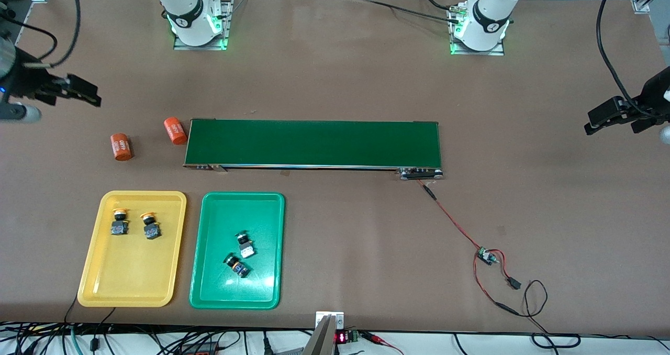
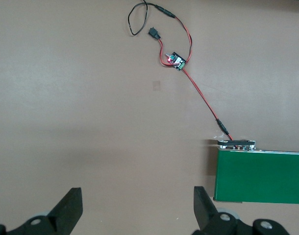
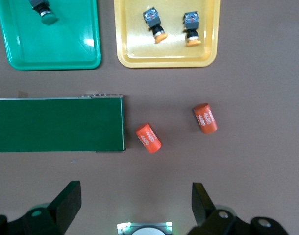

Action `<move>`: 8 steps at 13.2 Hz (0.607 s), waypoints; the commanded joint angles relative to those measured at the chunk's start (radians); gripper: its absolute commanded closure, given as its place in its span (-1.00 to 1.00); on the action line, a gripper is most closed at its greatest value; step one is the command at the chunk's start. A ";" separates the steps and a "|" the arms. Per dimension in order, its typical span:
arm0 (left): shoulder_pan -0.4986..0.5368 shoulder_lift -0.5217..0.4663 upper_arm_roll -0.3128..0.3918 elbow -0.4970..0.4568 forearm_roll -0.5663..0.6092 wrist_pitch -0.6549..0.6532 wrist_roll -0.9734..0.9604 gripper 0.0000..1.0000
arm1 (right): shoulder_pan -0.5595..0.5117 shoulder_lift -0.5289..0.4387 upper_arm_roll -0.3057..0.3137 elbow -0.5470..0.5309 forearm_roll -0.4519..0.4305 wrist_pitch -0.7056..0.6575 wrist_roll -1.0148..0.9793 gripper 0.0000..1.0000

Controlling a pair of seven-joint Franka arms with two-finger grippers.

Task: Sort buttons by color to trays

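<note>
The yellow tray point(image 1: 131, 287) holds two yellow-capped buttons point(image 1: 119, 223) point(image 1: 151, 226) side by side. The green tray point(image 1: 212, 287) beside it holds two green-capped buttons point(image 1: 244, 244) point(image 1: 236, 265). My right gripper point(image 1: 86, 93) is open and empty over bare table at the right arm's end. Its wrist view point(image 3: 135, 205) shows the yellow tray point(image 3: 166, 56) with both buttons point(image 3: 154, 24) point(image 3: 191, 24) and the green tray point(image 3: 56, 49) with one button point(image 3: 41, 10). My left gripper point(image 1: 602, 118) point(image 2: 138, 210) is open and empty over bare table at the left arm's end.
A long dark-green conveyor belt point(image 1: 314, 143) lies across the middle of the table. Two orange cylinders point(image 1: 121, 146) point(image 1: 175, 130) lie at its end toward the right arm. A red wire with a small circuit board point(image 1: 487, 255) trails from its other end.
</note>
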 commanded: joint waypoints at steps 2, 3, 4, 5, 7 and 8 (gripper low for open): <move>0.006 -0.018 -0.001 -0.022 0.000 0.015 0.016 -1.00 | 0.011 -0.032 -0.014 -0.047 -0.007 -0.027 0.016 -1.00; 0.006 -0.018 -0.001 -0.020 0.000 0.015 0.016 -1.00 | 0.011 -0.033 -0.014 -0.042 -0.007 -0.046 0.016 -1.00; 0.006 -0.018 -0.001 -0.020 0.000 0.015 0.016 -1.00 | 0.011 -0.038 -0.014 -0.039 -0.006 -0.067 0.017 -1.00; 0.006 -0.017 -0.001 -0.020 -0.002 0.015 0.016 -1.00 | 0.008 -0.041 -0.011 -0.034 -0.006 -0.084 0.017 -1.00; 0.006 -0.017 -0.001 -0.020 -0.002 0.015 0.016 -1.00 | -0.002 -0.050 -0.014 -0.028 -0.004 -0.103 0.017 -1.00; 0.006 -0.017 -0.001 -0.022 -0.002 0.014 0.016 -1.00 | 0.005 -0.053 -0.020 -0.027 -0.004 -0.106 0.017 -1.00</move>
